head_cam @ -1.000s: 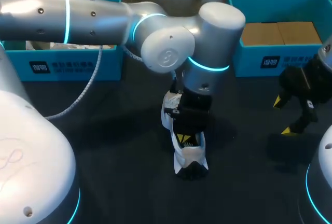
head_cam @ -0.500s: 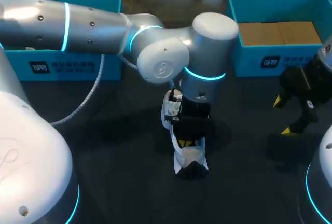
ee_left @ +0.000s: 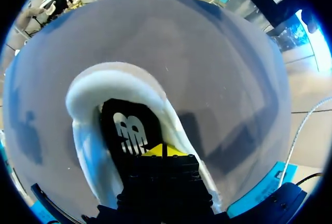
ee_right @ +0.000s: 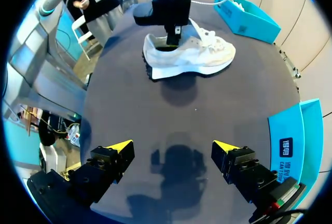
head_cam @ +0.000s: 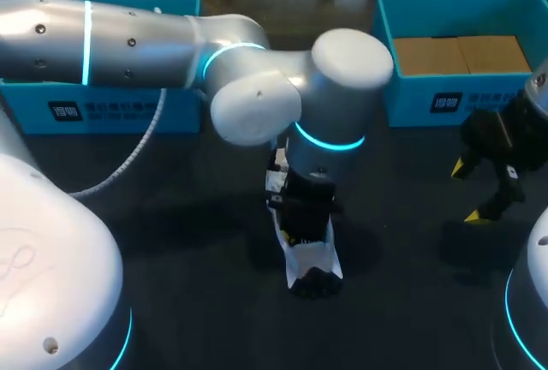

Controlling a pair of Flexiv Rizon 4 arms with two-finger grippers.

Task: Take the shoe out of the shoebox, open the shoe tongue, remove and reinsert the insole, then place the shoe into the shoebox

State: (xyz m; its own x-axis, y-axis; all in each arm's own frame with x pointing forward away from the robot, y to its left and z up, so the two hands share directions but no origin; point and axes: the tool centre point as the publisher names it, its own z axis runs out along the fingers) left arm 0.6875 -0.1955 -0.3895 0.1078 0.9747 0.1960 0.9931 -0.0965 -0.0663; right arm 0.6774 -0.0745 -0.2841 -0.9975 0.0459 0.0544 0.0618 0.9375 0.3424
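One white shoe (ee_right: 189, 55) lay on its sole in the middle of the table (head_cam: 171, 250). The left gripper (ee_left: 163, 151) sat inside its opening, over the black insole (ee_left: 129, 130); it was closed. The right gripper (ee_right: 173, 145) stood wide open and empty, well apart from the shoe. Two blue boxes stood behind: the left box (head_cam: 111, 109) and the right box (head_cam: 445, 100).
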